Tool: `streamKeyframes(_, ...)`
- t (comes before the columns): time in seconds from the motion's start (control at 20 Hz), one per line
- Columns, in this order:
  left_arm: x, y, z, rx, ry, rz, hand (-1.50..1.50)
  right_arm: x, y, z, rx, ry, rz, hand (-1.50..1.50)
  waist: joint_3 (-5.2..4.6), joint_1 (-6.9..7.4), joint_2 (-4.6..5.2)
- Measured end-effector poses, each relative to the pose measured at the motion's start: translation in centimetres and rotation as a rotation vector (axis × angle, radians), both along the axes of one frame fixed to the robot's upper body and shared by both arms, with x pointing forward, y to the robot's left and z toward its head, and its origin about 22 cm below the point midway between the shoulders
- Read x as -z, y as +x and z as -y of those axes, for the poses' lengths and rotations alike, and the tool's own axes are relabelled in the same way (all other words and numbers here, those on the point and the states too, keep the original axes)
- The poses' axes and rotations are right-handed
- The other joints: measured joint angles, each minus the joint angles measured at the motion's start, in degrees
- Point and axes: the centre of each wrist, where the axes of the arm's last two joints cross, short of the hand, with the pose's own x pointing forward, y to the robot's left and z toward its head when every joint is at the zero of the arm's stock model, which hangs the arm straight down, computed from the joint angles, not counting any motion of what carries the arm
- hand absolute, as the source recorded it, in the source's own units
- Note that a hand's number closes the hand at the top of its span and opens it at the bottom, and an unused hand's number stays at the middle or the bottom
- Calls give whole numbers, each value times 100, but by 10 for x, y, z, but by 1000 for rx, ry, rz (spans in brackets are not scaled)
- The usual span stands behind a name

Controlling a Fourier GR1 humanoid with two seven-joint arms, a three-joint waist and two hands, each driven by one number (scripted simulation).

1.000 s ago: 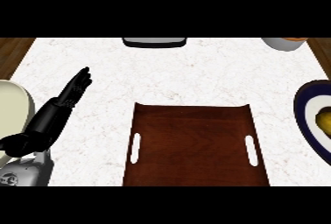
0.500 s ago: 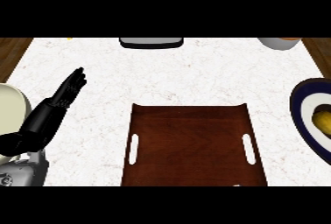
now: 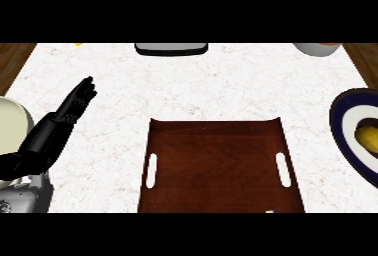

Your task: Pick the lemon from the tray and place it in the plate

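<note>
while the left hand [image 3: 76,102] is seen over the left part of the desk [image 3: 221,85], its fingers are held straight and close together, pointing up and slightly to the right, and nothing is held by it. whether the desk is touched by it cannot be told. its black arm [image 3: 22,196] is seen at the lower left corner. the right hand is shown nowhere in the view.

the lemon [image 3: 367,136] is found in the plate [image 3: 341,107] at the right edge, on the plate's dark middle inside a white ring and a dark blue rim. both are cut off by that edge, so only part of each is seen. the plate is set near the tray [image 3: 218,150], with a strip of desk between them.

the tray, of dark brown wood, is laid in the lower middle, with a pale slot cut in its left side and another in its right side. its near end is cut off by the lower edge. the hand is placed to the left of the tray, apart from it.

along the far edge a flat grey and black thing [image 3: 170,48] is seen in the middle, and a pale bowl [image 3: 317,48] towards the right, only partly shown. a cream round thing [image 3: 10,125] is cut by the left edge, just beside the arm; what it is cannot be told.
</note>
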Motion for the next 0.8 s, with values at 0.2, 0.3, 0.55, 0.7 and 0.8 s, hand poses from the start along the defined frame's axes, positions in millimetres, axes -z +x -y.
streamKeyframes(0.2, 0, 0, 7, 4, 2, 4, 0, 5, -45, 22, -25, 30, 37, -150, 2, 23, 8)
streamKeyframes(0.3, 0, 2, 8, 5, -4, 4, 0, 3, -69, 34, -41, 32, 47, -150, 3, 29, 12)
streamKeyframes(0.55, 2, 0, 9, 18, 0, 2, 0, 8, -105, 51, -33, 21, 34, -150, 4, 66, 18)
streamKeyframes(0.7, -3, 0, 8, 20, -4, 1, 0, 3, -117, 59, -12, 10, 5, -150, 5, 80, 19)
streamKeyframes(0.8, 1, 2, 6, 15, -2, 5, 0, -3, -125, 64, -11, 8, -16, -150, 7, 75, 20)
